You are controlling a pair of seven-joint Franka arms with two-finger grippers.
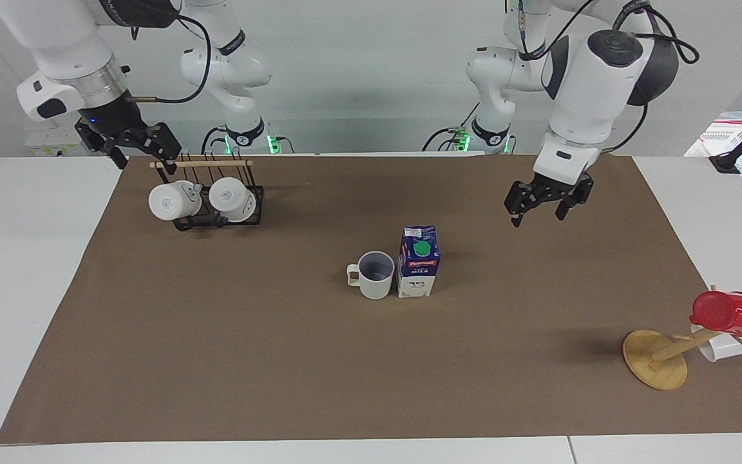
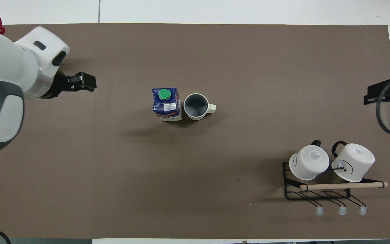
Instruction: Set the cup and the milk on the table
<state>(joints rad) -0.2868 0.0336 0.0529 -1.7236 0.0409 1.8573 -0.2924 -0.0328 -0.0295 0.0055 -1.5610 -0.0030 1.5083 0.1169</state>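
Observation:
The cup (image 1: 374, 276) (image 2: 195, 106), cream-white with a grey inside, stands upright mid-mat on the table (image 1: 281, 361) (image 2: 215, 203). Touching or nearly touching it, on the side toward the left arm's end, stands the milk (image 1: 418, 261) (image 2: 166, 105), a blue and white carton with a green cap. My left gripper (image 1: 538, 218) (image 2: 86, 83) hangs open and empty over bare mat, well clear of the carton toward the left arm's end. Over the mat's corner by the mug rack, my right gripper (image 1: 144, 156) (image 2: 383, 95) hangs open, holding nothing.
A black wire rack (image 1: 216, 216) (image 2: 320, 193) with a wooden bar carries two white mugs (image 1: 174, 200) (image 2: 309, 162) at the right arm's end. A wooden mug tree (image 1: 656, 359) bears a red cup (image 1: 728, 314) at the left arm's end.

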